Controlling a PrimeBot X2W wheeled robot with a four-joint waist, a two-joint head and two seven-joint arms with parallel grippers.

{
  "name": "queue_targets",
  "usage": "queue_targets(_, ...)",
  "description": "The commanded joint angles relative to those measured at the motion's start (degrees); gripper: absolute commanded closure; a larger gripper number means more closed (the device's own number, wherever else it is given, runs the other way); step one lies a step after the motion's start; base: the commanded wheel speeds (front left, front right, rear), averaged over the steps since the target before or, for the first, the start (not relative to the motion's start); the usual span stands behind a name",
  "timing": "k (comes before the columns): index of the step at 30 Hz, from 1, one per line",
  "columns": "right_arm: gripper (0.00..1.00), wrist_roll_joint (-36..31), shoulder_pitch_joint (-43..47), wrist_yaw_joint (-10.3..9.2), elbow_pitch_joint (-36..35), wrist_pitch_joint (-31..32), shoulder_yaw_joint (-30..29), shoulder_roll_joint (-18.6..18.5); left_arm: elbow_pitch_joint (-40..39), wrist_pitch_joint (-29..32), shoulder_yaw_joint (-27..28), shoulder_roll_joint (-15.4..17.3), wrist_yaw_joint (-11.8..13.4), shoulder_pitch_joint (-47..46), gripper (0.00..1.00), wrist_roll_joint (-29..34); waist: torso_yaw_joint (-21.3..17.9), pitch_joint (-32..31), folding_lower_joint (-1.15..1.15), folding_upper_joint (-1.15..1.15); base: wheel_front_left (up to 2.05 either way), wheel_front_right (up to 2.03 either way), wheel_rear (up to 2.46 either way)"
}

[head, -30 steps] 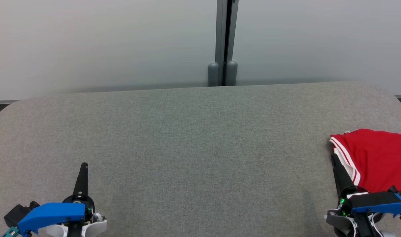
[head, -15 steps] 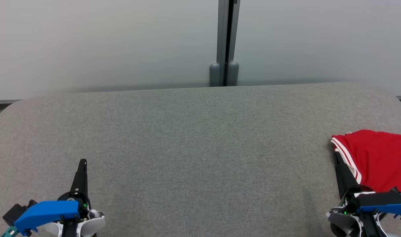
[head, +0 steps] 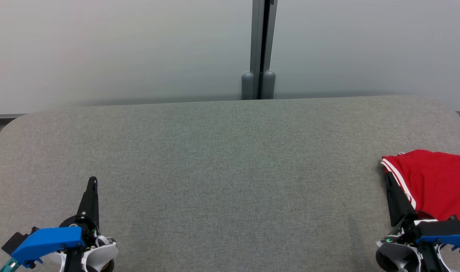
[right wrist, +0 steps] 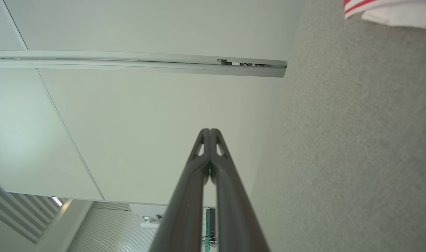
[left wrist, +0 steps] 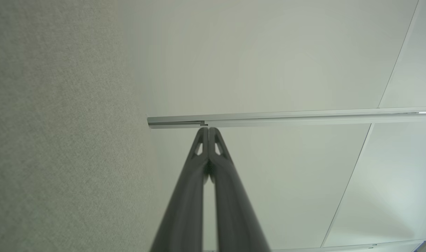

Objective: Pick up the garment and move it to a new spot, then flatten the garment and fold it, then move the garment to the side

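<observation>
Dark and slim, the two fingers of the left gripper are pressed together along their length with nothing between them, and they point up the head view from the lower left corner; a blue housing sits over the wrist behind them. The right gripper is at the lower right and is likewise closed on nothing, its fingers meeting at the tip in the right wrist view; in the head view they run alongside the white-striped edge of the garment, but whether they touch it cannot be told. The garment is red sportswear with white stripes along its hem; it lies folded at the right side of the grey fabric surface and is cut off by the right edge of the picture; in the right wrist view a striped corner of it shows at the top right, apart from the fingertips. The surface is wide, with rounded far corners; beyond it stand pale wall panels, joined by a grey post near the middle.
</observation>
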Motion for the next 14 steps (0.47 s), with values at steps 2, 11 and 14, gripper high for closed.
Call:
queue_targets(2, 1.0, 1.47, 0.82, 0.04, -0.45, 0.44, -0.28, -0.42, -0.51, 0.46, 0.16, -0.16, 0.06, -0.75, 1.0, -1.28, 0.04, -0.01, 0.0, 0.0, 0.0, 0.0, 0.0)
queue_targets(11, 1.0, 2.26, 0.89, 0.04, -0.58, 0.75, -0.34, -0.42, -0.6, 0.7, 0.26, -0.16, 0.06, -0.75, 1.0, -2.04, 0.09, -0.03, 0.0, 0.0, 0.0, 0.0, 0.0)
queue_targets(14, 1.0, 2.26, 0.88, 0.04, -0.58, 0.75, -0.34, -0.42, -0.6, 0.7, 0.26, -0.16, 0.06, -0.75, 1.0, -2.04, 0.09, -0.03, 0.0, 0.0, 0.0, 0.0, 0.0)
